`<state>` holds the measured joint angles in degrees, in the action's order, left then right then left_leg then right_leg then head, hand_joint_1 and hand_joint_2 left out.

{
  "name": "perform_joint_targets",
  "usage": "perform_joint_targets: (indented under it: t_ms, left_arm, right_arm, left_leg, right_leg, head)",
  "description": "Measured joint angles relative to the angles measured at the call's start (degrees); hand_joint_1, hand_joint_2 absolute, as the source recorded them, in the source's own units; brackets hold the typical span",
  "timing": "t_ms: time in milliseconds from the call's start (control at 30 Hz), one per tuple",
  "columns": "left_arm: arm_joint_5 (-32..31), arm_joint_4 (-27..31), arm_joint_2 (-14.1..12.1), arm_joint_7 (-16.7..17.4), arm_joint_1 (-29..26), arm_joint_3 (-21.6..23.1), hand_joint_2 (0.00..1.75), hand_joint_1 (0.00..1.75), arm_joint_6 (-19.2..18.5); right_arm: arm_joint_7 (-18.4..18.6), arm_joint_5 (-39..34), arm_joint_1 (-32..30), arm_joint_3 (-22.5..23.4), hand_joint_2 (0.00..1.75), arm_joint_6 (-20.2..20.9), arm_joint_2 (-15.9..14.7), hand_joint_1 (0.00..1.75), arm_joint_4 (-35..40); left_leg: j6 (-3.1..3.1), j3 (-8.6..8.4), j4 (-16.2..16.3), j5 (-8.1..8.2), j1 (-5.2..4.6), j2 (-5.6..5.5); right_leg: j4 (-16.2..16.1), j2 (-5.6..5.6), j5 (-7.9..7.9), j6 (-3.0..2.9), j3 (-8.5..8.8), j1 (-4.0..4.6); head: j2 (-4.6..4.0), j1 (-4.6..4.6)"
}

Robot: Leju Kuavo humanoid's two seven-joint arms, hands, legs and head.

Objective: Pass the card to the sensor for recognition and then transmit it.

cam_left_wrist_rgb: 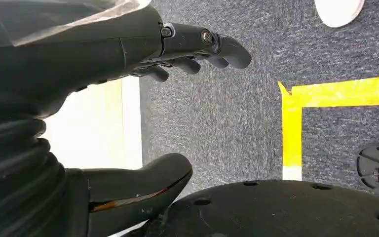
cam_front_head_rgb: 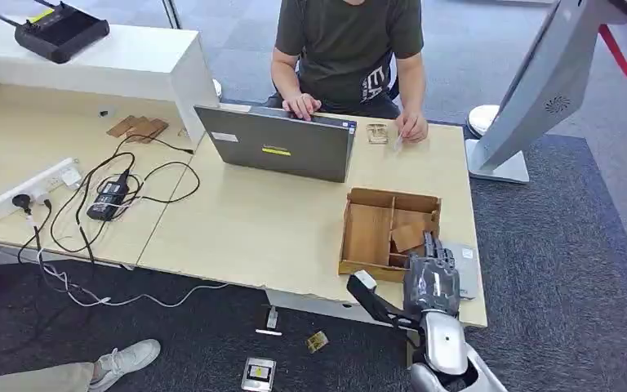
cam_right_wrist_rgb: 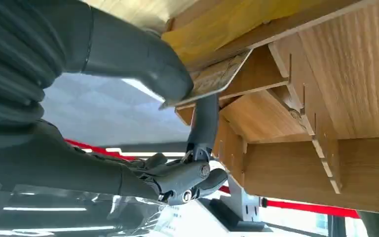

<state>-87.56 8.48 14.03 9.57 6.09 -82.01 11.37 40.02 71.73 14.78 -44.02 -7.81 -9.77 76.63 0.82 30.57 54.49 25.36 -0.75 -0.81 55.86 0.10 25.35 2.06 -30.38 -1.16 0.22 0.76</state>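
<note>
Head view: the right hand (cam_front_head_rgb: pixel 432 276) reaches into the wooden box (cam_front_head_rgb: pixel 373 234) on the table (cam_front_head_rgb: pixel 253 229).
Right wrist view: thumb and finger pinch a thin, pale card (cam_right_wrist_rgb: pixel 216 79) at the box's compartment.
Left wrist view: the left hand (cam_left_wrist_rgb: pixel 128 98) hangs over carpet, fingers apart, holding nothing.

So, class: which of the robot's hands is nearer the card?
Right. The right hand pinches the card at the wooden box; the left hand hangs over the carpet, apart from it.

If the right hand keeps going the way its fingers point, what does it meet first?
The right hand, pinching a card, points into the wooden tray; probably the divider inside comes first, though depth is unclear.
</note>
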Motion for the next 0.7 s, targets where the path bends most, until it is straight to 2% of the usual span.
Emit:
perform_joint_targets:
  t_ms: [167, 233, 300, 433, 567, 700]
  left_arm:
    - [0.0, 0.0, 0.0, 0.0, 0.0, 0.0, 1.75, 0.0, -0.1]
    - [0.0, 0.0, 0.0, 0.0, 0.0, 0.0, 1.75, 0.0, -0.2]
    - [0.0, 0.0, 0.0, 0.2, 0.1, 0.0, 1.75, 0.0, -0.2]
    - [0.0, 0.0, 0.0, 0.3, 0.1, 0.0, 1.75, 0.0, -0.2]
    - [0.0, 0.0, 0.0, 0.4, 0.1, 0.0, 1.75, 0.0, -0.2]
    - [0.0, 0.0, 0.0, 0.5, 0.1, 0.0, 1.75, 0.0, -0.1]
  right_arm:
    - [0.0, -5.0, 2.1, -0.5, 1.75, -4.5, 1.4, 1.61, -3.6]
    - [-0.4, -7.7, 3.1, -1.1, 1.75, -6.5, 2.2, 1.69, -5.9]
    - [-1.8, -10.9, 4.4, -1.9, 1.75, -9.0, 3.3, 1.75, -8.8]
    - [-4.8, -14.7, 6.1, -3.5, 1.75, -14.7, 5.7, 1.75, -14.5]
    - [-5.9, -15.4, 7.4, -4.9, 1.75, -19.9, 7.4, 1.75, -19.0]
    - [-4.2, -12.7, 8.3, -5.6, 1.75, -23.4, 7.7, 1.75, -19.6]
  left_leg:
    - [0.0, -0.01, 0.0, 0.0, 0.0, 0.01]
    - [0.0, -0.02, 0.0, 0.0, 0.0, 0.01]
    - [0.0, -0.03, 0.0, 0.0, 0.01, 0.03]
    - [0.0, -0.03, 0.0, 0.0, 0.02, 0.04]
    - [0.0, -0.02, 0.0, 0.0, 0.02, 0.02]
    - [0.0, -0.01, 0.0, 0.0, 0.02, 0.03]
  right_leg:
    - [0.0, 0.0, 0.0, 0.0, 0.01, 0.0]
    - [0.0, 0.0, 0.0, 0.0, 0.02, 0.01]
    - [0.0, 0.0, 0.0, 0.0, 0.02, 0.01]
    - [0.0, 0.0, 0.0, -0.01, 0.02, 0.03]
    - [0.0, 0.01, 0.0, -0.01, 0.02, 0.03]
    - [0.0, 0.01, 0.0, 0.0, 0.01, 0.02]
  head:
    - [0.0, 0.0]
    - [0.0, 0.0]
    - [0.0, 0.0]
    - [0.0, 0.0]
    - [0.0, -0.02]
    - [0.02, 0.0]
